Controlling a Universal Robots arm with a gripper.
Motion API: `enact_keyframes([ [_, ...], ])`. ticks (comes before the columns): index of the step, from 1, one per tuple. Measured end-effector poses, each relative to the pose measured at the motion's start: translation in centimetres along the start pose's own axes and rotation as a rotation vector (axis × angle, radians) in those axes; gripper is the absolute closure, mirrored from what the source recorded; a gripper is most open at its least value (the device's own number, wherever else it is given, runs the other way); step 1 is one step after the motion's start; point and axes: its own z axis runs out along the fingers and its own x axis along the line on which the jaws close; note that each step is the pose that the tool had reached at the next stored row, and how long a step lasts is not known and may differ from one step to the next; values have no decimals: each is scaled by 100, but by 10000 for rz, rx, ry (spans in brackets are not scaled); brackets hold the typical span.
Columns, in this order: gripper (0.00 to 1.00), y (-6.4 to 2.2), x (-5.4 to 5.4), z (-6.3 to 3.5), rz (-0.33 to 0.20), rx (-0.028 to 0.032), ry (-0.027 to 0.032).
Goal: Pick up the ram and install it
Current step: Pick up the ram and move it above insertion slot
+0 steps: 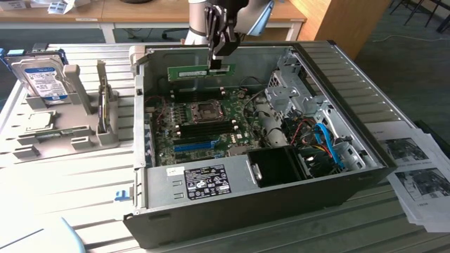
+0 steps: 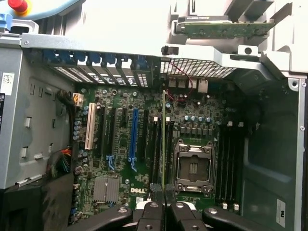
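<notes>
The ram (image 1: 199,72), a long green stick with a pale label, hangs above the open computer case (image 1: 338,105), over the motherboard's (image 1: 204,126) far side. My gripper (image 1: 220,66) is shut on the end toward the exterior view's right. In the wrist view the ram (image 2: 163,139) shows edge-on as a thin line running out from my gripper (image 2: 163,206). It lines up over the black memory slots (image 2: 156,144) beside the processor socket (image 2: 192,166), still apart from them.
A blue slot (image 2: 134,139) and a white slot (image 2: 89,127) lie beside the black ones. Case walls, a drive cage (image 1: 295,87) and cables (image 1: 320,142) ring the board. Outside, a grey fixture (image 1: 63,132) holds a hard drive (image 1: 43,79), a silver chip (image 1: 40,120) and a green board (image 2: 221,29). Papers (image 1: 422,174) lie on the exterior view's right.
</notes>
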Motion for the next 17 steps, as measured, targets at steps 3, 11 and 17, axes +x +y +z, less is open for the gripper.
enact_keyframes([
  [3,89,-2,-1,30,-1,0,0],
  [11,89,-5,-1,77,0,0,1],
  [17,89,-9,-1,127,0,1,0],
])
